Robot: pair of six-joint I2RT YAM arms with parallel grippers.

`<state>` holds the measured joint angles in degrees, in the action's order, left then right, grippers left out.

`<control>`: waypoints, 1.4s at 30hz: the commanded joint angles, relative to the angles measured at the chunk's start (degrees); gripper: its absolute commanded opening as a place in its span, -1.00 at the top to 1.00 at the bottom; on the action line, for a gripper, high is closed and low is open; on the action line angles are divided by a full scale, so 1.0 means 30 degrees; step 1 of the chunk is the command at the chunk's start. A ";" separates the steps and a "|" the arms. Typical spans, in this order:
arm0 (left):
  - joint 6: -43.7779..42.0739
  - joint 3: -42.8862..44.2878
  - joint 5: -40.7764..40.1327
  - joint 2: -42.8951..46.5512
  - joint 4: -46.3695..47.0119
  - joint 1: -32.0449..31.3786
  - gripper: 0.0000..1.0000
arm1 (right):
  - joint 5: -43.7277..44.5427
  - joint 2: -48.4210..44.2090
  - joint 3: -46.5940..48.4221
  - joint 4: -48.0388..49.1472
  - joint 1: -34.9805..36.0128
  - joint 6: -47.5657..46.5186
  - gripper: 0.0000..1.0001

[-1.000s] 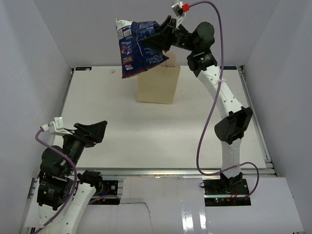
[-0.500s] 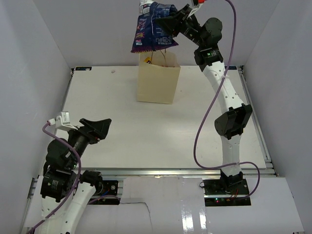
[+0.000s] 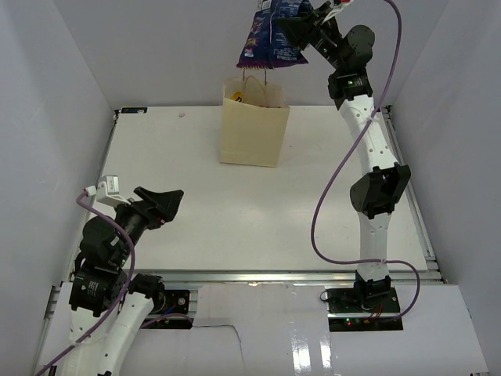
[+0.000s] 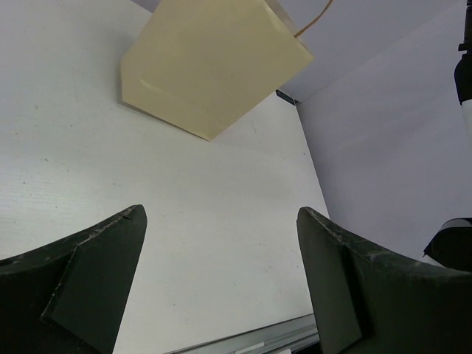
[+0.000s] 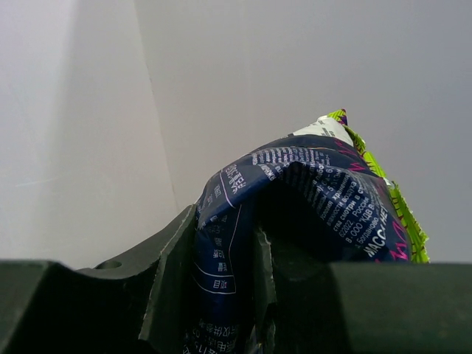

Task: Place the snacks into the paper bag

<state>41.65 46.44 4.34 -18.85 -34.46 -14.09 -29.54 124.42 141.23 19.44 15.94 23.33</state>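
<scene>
High over the table my right gripper [image 3: 291, 25] is shut on a large blue-purple snack bag [image 3: 270, 41], which hangs just above the paper bag's mouth. In the right wrist view the dark fingers [image 5: 166, 276] pinch a fold of that blue-purple snack bag [image 5: 295, 192]. The tan paper bag [image 3: 252, 125] stands upright at the back of the table, handles up, a yellow bit showing inside. My left gripper [image 3: 168, 205] hovers open near the front left. Through the left wrist view the paper bag [image 4: 214, 66] lies far ahead of the open left gripper [image 4: 221, 284].
White enclosure walls rise close on the left, right and back. A metal rail [image 3: 274, 276] runs along the table's near edge. The right arm's purple cable [image 3: 329, 204] loops down beside its links.
The right arm has carried the blue-purple bag back and to the right, from left of the paper bag to above its mouth. The left gripper has shifted slightly right.
</scene>
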 commanded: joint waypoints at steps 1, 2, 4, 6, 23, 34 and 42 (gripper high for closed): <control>0.0179 -0.0185 0.0574 -0.0512 0.0528 0.0067 -0.86 | 0.0649 -0.0225 0.1089 0.3480 -0.0363 -0.0570 0.85; 0.0180 -0.0243 0.0633 -0.0571 0.0558 0.0067 -0.86 | 0.0502 -0.0137 0.1059 0.3538 -0.0422 -0.0889 0.85; 0.0267 -0.0332 0.0838 -0.0630 0.0675 0.0038 -0.86 | 0.0355 0.0127 0.1029 0.3597 -0.0451 -0.1272 0.85; 0.0268 -0.0448 0.0956 -0.0630 0.0763 0.0067 -0.86 | 0.0179 0.0245 0.1000 0.3569 -0.0481 -0.1829 0.85; 0.0385 -0.0918 0.1483 -0.0250 0.0880 0.0067 -0.86 | -0.3657 -0.0047 -0.0786 0.1900 0.0251 -0.8771 0.85; 0.0472 -0.1123 0.1659 -0.0045 0.0939 0.0067 -0.86 | -0.5678 -0.1160 -0.2573 0.0697 0.0457 -1.2111 0.85; 0.0502 -0.1240 0.1805 0.0014 0.1056 0.0067 -0.86 | -0.6969 -0.1747 -0.3424 -0.0532 0.0632 -1.4280 0.85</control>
<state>42.96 43.44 8.69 -19.22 -32.38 -14.09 -48.56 127.61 129.40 9.52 17.69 -14.39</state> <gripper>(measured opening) 0.930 0.366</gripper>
